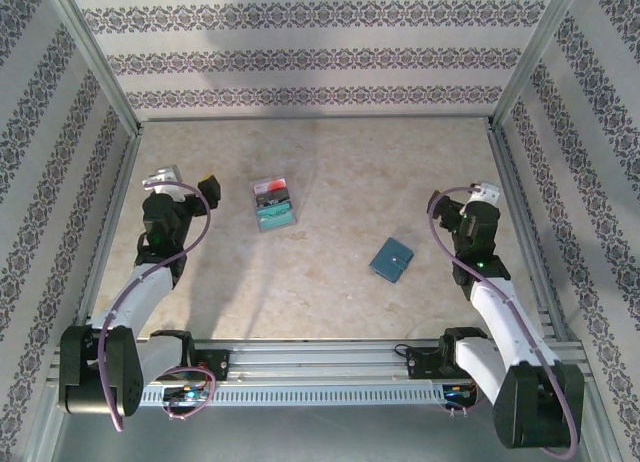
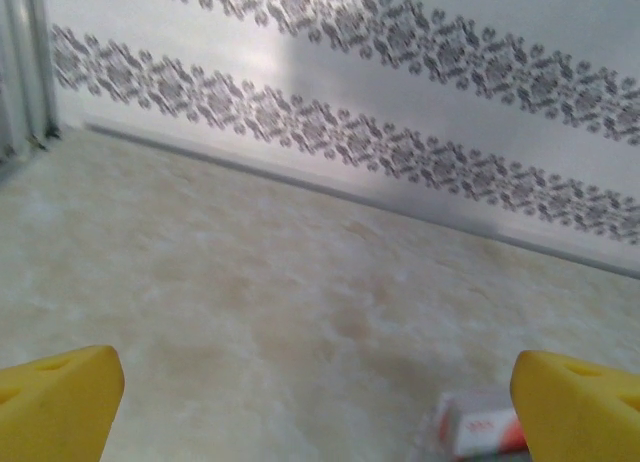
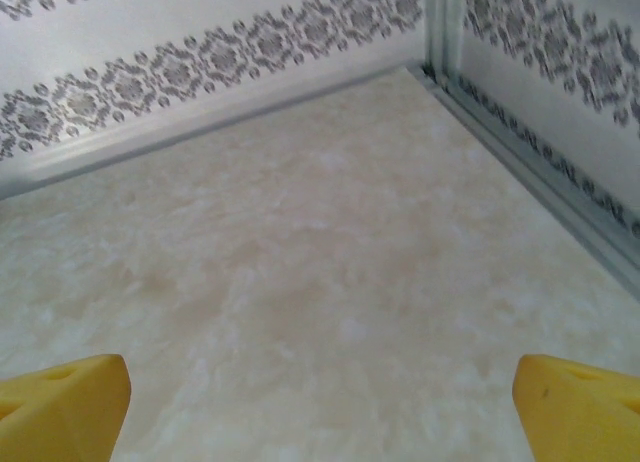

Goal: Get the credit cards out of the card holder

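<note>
The left gripper's point(image 2: 320, 414) yellow fingers point(image 2: 60, 402) stand wide apart above a pale marbled table point(image 2: 250, 302), a blurred white-and-red card point(image 2: 480, 429) beside the right one, patterned wall point(image 2: 400, 92) behind.

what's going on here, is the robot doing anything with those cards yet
Nothing is being handled yet. The left gripper and right gripper both hover open above the table, one at each side. The card holder lies flat toward the left arm with the credit cards in it, one of them white and red. A small dark teal square item lies nearer the right arm. Neither is touched.
</note>
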### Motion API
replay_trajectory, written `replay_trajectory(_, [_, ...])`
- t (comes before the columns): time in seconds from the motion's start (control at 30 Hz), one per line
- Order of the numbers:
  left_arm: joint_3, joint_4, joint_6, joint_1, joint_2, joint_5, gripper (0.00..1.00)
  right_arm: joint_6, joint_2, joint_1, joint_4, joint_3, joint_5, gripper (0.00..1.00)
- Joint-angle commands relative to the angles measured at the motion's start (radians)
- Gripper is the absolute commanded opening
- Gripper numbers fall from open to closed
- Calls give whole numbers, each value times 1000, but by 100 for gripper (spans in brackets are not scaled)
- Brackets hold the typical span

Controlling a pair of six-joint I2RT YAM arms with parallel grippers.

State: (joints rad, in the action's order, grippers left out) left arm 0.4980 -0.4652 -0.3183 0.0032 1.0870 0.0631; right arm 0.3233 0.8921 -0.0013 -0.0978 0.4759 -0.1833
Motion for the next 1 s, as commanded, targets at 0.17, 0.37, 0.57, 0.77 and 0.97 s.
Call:
replay_trajectory(0.17, [33, 206, -45, -279, -81, -123, 99, 329, -42, 132, 527, 72, 58, 95])
replay_trajectory(0.37, [7, 190, -96, -348, -81, -103, 99, 519, 2, 326, 558, 36, 61, 90])
replay_trajectory(0.57, [15, 188, -97, -348, -69, -105, 99, 588, 56, 381, 534, 19, 74, 89])
replay_trajectory(0.77, [40, 181, -126, -348, -1, -64, 99, 602, 148, 382, 471, 3, 116, 89])
replay_trajectory(0.97, [51, 158, -137, -348, 36, -39, 99, 594, 252, 383, 368, 24, 178, 90])
